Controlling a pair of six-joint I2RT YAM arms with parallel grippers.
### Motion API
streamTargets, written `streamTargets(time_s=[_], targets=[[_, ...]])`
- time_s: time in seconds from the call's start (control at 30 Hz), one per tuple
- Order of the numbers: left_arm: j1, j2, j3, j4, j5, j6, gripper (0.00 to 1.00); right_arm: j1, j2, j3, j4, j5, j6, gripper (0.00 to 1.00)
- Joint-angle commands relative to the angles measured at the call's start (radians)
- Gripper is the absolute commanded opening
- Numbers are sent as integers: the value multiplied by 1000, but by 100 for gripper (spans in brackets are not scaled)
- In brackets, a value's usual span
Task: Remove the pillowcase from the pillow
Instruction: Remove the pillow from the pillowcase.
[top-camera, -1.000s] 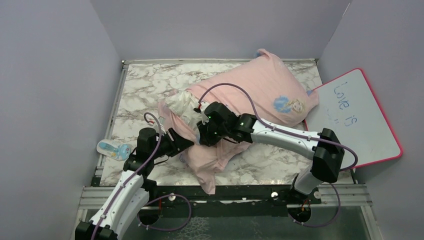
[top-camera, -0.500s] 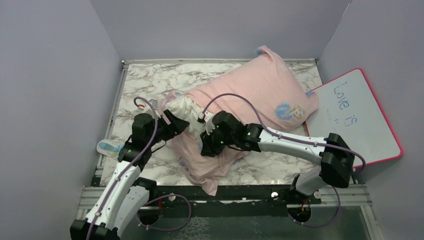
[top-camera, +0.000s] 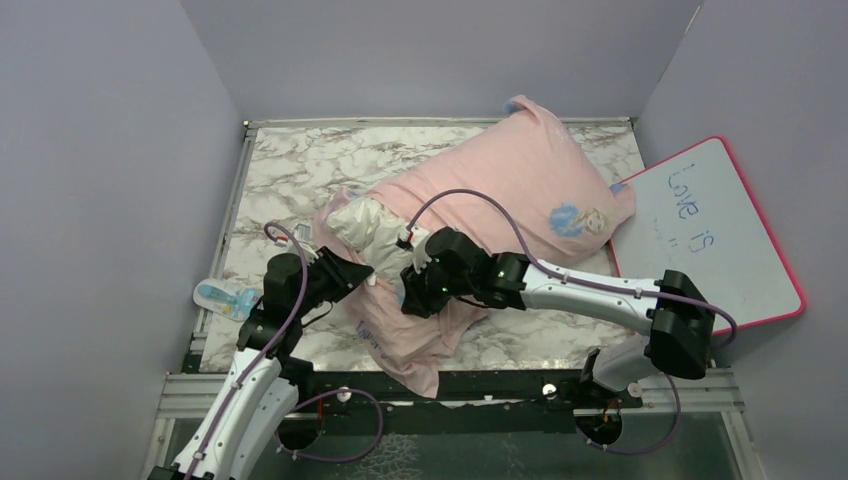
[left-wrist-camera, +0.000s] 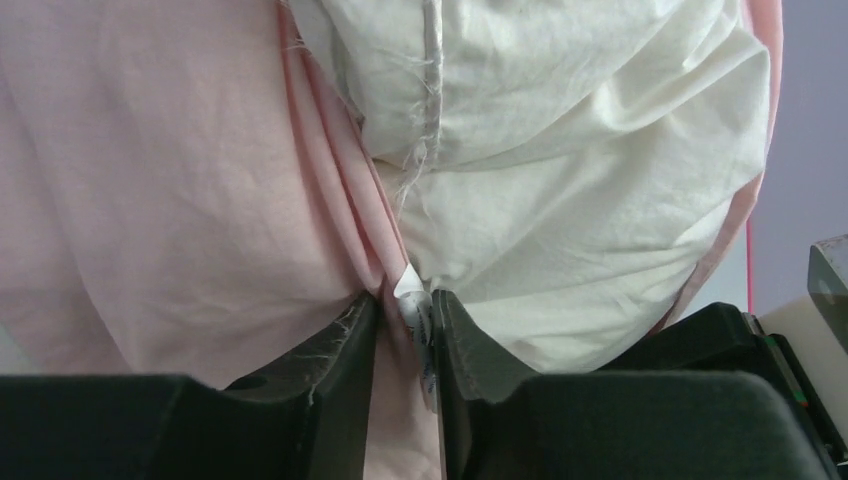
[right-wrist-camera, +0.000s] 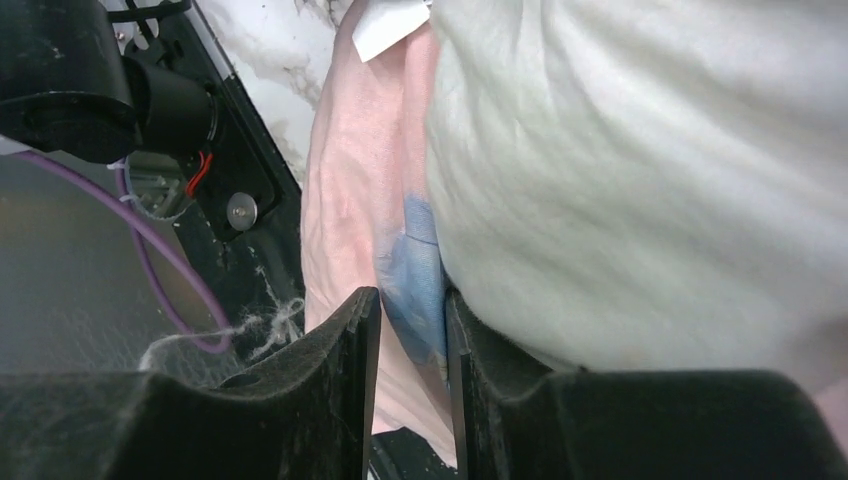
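Most of the plump white pillow (top-camera: 362, 222) is hidden inside the thin pale-pink printed pillowcase (top-camera: 510, 170), which lies diagonally on the marble-patterned table (top-camera: 290, 165). Only the pillow's left end shows. From above, the right gripper (right-wrist-camera: 412, 300) tips are concealed; its wrist view shows the jaws part open around a pink-and-blue pillowcase fold. The left gripper (left-wrist-camera: 403, 300) pinches the pink hem and a white tag (left-wrist-camera: 410, 285). Half a second earlier it was farther away, at the exposed pillow end.

The pillow (top-camera: 362, 220) lies partly inside the pillowcase (top-camera: 500, 175) on the surface (top-camera: 290, 165), with the whiteboard (top-camera: 715, 235) at its right.
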Motion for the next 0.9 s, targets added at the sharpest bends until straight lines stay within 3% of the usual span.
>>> streamTargets(time_s=[0.0,0.13,0.47,0.6,0.73,0.87], targets=[[0,-31,-24,-49,53,-9,23,18,-9,43,-60,64,10,35],[-1,-4,-35,-52,74,7,0,18,4,88,-77,50,1,35],[0,-31,-35,-115,49,27,4,21,41,309,-185,197,-118,49],[0,-31,-36,-112,55,28,4,38,101,363,-180,356,-266,53],[0,-33,-35,-110,58,23,4,41,175,375,-138,419,-408,57],[0,-40,-39,-104,70,20,4,42,307,433,-181,535,-407,60]])
